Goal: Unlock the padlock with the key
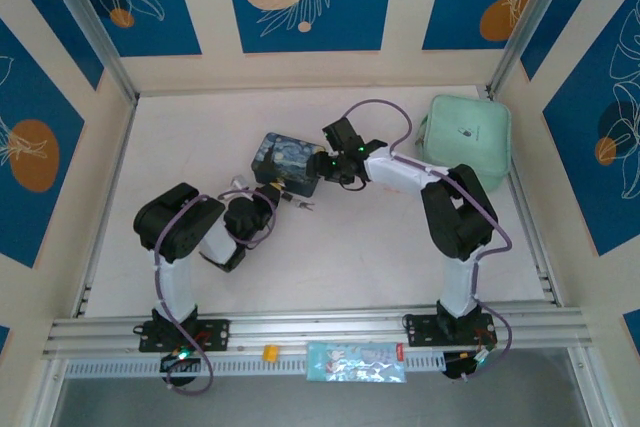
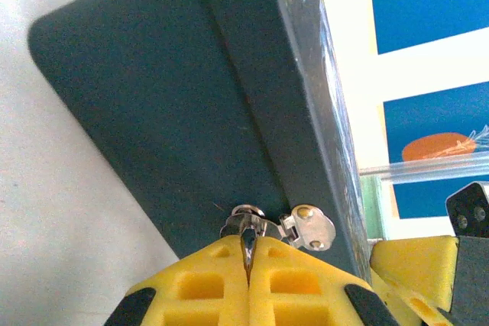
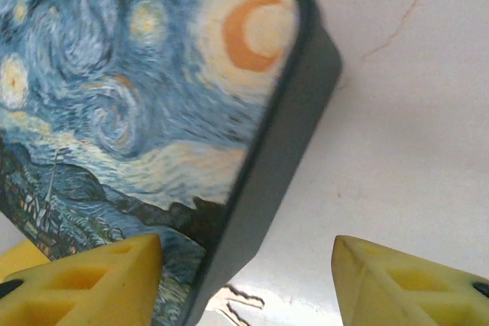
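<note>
**Operator:** Left jaws, what have I got?

**Spotter:** Your left gripper [image 2: 248, 265] has its yellow pads pressed flat together with no gap. Pinched in the seam is the padlock [image 2: 246, 223], seen edge-on. The dark body sits down between the pads and the metal shackle pokes out at 12 o'clock. Just beside the shackle, at 3 o'clock, is the silver clasp [image 2: 309, 230] on the dark side wall of the tin [image 2: 191, 97]. I can't tell whether the shackle passes through the clasp.

**Operator:** And the right?

**Spotter:** Your right gripper [image 3: 244, 253] is spread wide and gripping nothing. One yellow fingertip [image 3: 92, 276] lies over the painted lid at 8 o'clock, and the other is out over bare table [image 3: 397, 127] at 4 o'clock. The tin's dark edge runs up between them.

**Operator:** Where's the key?

**Spotter:** The key [image 3: 233, 301] is at 6 o'clock in your right wrist view. It's pale and forked, flat on the table, just beside the tin's lower edge and held by neither gripper. From above it lies at about 5 o'clock off the tin, close to the tip of your left gripper.

**Operator:** Anything further out?

**Spotter:** From above, a mint-green pouch [image 1: 470, 132] sits at 3 o'clock from the tin, well apart from it. A sachet [image 1: 355, 360] lies on the rail between your arm bases.
</note>
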